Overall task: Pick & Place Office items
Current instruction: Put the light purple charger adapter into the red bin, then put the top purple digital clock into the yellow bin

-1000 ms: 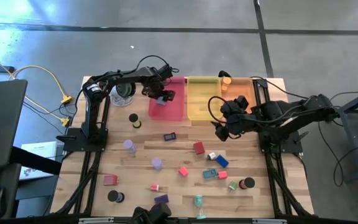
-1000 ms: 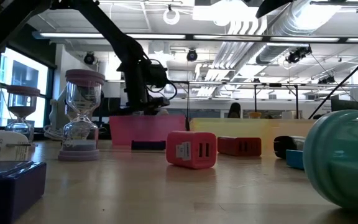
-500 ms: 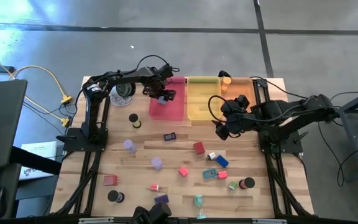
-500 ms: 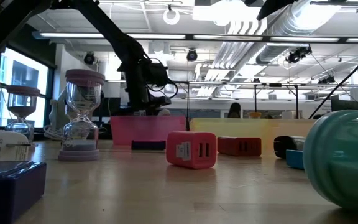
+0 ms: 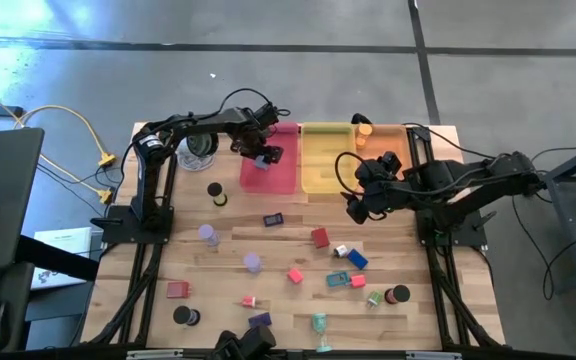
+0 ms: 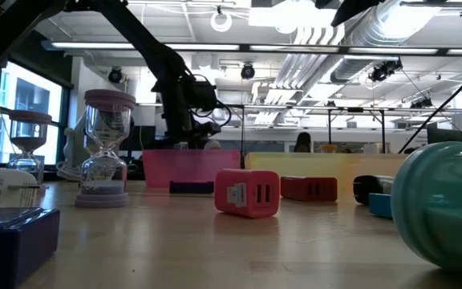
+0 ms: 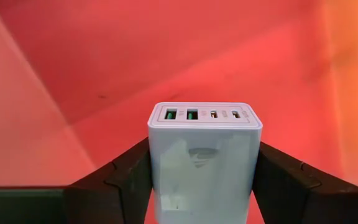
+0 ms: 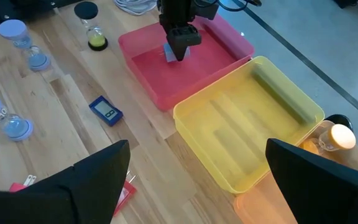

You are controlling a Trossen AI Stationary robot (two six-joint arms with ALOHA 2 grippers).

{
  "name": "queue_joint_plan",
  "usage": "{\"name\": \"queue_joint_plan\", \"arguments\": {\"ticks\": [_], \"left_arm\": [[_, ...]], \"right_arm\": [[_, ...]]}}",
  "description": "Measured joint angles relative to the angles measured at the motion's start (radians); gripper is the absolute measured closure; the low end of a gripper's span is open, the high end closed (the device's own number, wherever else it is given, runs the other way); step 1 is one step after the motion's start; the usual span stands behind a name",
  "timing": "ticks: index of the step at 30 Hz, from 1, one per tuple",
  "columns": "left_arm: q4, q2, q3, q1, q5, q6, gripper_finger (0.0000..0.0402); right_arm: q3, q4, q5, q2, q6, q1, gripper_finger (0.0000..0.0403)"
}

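White charger (image 7: 204, 163) between left pincer (image 7: 202, 180) fingers

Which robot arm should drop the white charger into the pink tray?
Probably the left: the left gripper already holds the white charger over the pink tray. The right gripper hangs open and empty beside the yellow tray.

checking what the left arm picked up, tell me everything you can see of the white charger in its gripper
The white USB charger is a boxy block of pale, smooth plastic. Its end face carries four ports in a row, two larger ones with green inserts and two small oval ones, and a faint logo marks its side. It is clamped between the two dark fingers of the left gripper, ports facing away from the wrist, over the pink tray.
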Motion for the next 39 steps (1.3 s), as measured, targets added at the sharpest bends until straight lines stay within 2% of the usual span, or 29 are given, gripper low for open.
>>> {"name": "queue_joint_plan", "arguments": {"ticks": [9,18,26,30,39], "left_arm": [[0.001,0.000,0.000,0.000,0.005,0.001,0.0112],[0.005,-0.004,0.052,0.026,0.019,-0.021,0.0107],[0.004,-0.121,0.066,0.025,0.027,-0.024,0.0107],[0.002,-0.209,0.066,0.013,0.070,-0.014,0.0107],[-0.013,-0.384,0.067,-0.110,0.106,-0.014,0.0107]], "right_arm": [[0.000,0.000,0.000,0.000,0.003,0.000,0.0037],[0.000,0.000,0.000,0.000,0.007,0.000,0.0037],[0.000,0.000,-0.001,0.000,0.008,0.000,0.0037],[0.000,-0.006,-0.001,0.000,0.015,0.001,0.0037],[0.000,-0.058,-0.007,0.000,0.083,0.002,0.0037]]}}
